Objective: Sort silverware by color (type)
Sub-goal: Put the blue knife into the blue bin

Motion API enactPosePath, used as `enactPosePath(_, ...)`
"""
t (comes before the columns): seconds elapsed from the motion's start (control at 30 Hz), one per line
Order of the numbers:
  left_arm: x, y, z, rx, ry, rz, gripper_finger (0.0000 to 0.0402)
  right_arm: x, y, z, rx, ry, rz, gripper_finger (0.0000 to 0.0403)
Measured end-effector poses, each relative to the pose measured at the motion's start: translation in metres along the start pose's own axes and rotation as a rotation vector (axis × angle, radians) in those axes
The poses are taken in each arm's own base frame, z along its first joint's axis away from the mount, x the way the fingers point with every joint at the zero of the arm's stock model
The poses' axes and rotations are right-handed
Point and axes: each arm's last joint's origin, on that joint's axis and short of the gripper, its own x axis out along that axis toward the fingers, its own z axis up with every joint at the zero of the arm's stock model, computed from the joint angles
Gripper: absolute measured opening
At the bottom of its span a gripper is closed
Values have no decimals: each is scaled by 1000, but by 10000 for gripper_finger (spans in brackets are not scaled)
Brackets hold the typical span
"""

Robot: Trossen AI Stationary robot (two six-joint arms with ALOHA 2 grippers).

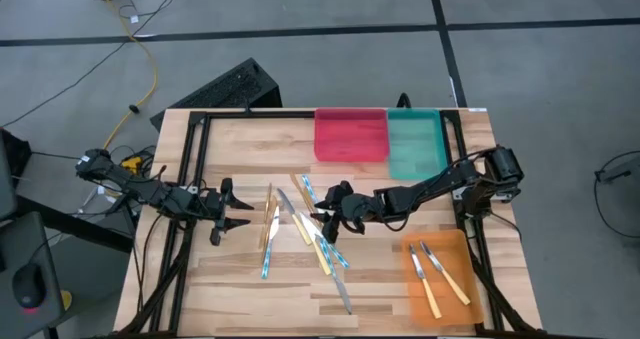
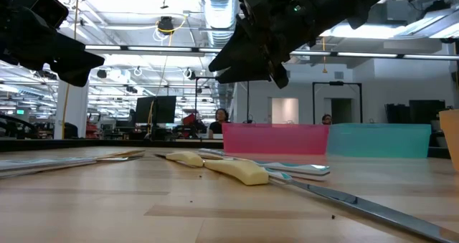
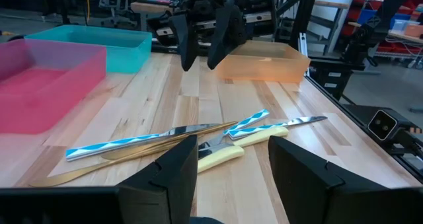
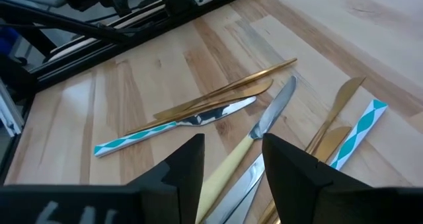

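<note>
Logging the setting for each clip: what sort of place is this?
Likely a robotics lab or open workshop: a wooden table on grey flooring, exposed ceiling ducts with strip lights, and people at monitors behind it.

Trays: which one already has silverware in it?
The orange tray, nearest the right arm's base; two yellow-handled knives lie in it. Red and teal trays look empty.
</note>
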Motion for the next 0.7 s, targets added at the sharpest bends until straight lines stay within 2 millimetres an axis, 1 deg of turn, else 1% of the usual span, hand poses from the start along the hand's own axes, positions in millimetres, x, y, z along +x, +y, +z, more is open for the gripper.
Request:
enactPosePath(0.3,0,0,0,0,0,0,169,0,-1,0,3,3,-7,176)
enactPosePath(0.5,0,0,0,0,0,0,169,0,-5,-5,6,33,-84,176)
enactPosePath(0.7,0,0,0,0,0,0,169,0,-7,-7,21,49,-97,175)
